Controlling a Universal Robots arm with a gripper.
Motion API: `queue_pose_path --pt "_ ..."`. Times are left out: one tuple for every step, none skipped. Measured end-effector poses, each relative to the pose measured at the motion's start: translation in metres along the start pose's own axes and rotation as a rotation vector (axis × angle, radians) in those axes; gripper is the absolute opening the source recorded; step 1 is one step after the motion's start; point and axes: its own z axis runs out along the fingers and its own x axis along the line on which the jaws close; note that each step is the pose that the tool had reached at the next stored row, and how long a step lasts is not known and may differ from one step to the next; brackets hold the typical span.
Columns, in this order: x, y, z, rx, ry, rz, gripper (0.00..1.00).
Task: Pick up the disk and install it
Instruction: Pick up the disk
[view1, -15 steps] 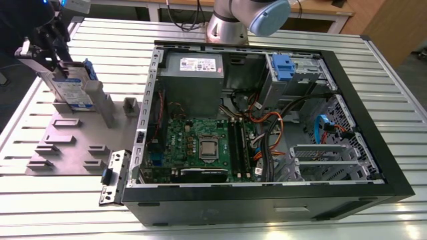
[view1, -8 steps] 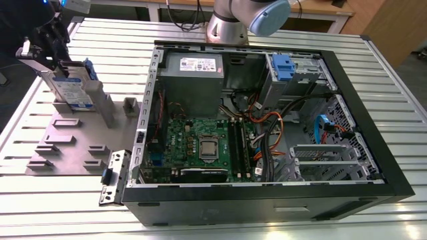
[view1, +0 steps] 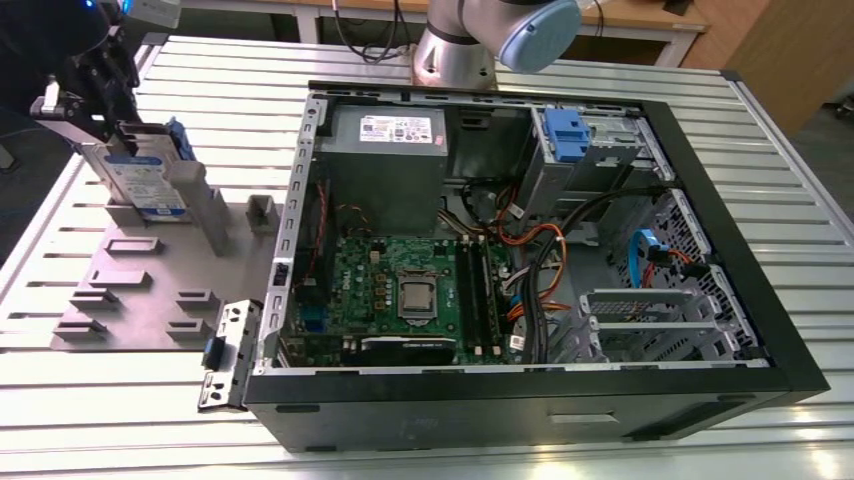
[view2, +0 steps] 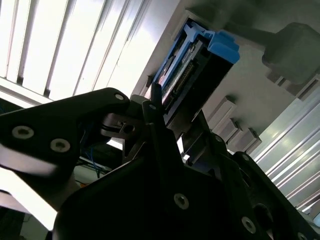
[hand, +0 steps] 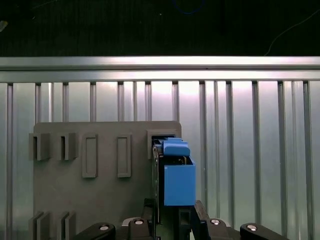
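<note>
Gripper (hand: 175, 212) closed on both faces of the disk (hand: 178, 182).
The disk is held on edge at a slot of the grey fixture plate (hand: 100, 200), beside the open computer case (view1: 467, 405).

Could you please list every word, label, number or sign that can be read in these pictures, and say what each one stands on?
No text here can be read.
White-and-blue label on the silver metal disk in a blue plastic carrier: too small to read.
White sticker on the grey metal power supply box: too small to read.
Print on the green motherboard: too small to read.
</note>
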Motion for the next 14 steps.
queue_pose_path --pt "0.0000 0.0000 0.0001 0.0002 -0.0001 0.003 0.42" --pt "0.0000 0.0000 0.0002 0.0003 -0.0001 0.004 0.42" --pt "0.0000 0.0000 0.0001 0.0002 -0.0001 0.004 0.42" --pt "0.0000 0.0000 0.0001 0.0003 0.0002 0.004 0.42" --pt "0.0001 0.0000 0.0002 0.0004 0.0009 0.005 0.42" --pt "0.0001 -0.0002 0.0003 0.0007 0.0019 0.009 0.42" --pt "0.0001 -0.0004 0.0003 0.0009 0.0030 0.013 0.42" --pt "0.0001 -0.0006 0.0002 0.0009 0.0043 0.017 0.42" --pt "0.0000 -0.0008 0.0002 0.0012 0.0056 0.020 0.42" --pt "0.0000 -0.0010 0.0002 0.0014 0.0072 0.023 0.42" --pt "0.0001 -0.0010 0.0002 0.0015 0.0087 0.024 0.42" --pt "0.0001 -0.0010 0.0002 0.0015 0.0088 0.024 0.42" --pt "0.0001 -0.0010 0.0002 0.0014 0.0089 0.024 0.42" --pt "0.0000 -0.0011 0.0002 0.0015 0.0099 0.024 0.42"
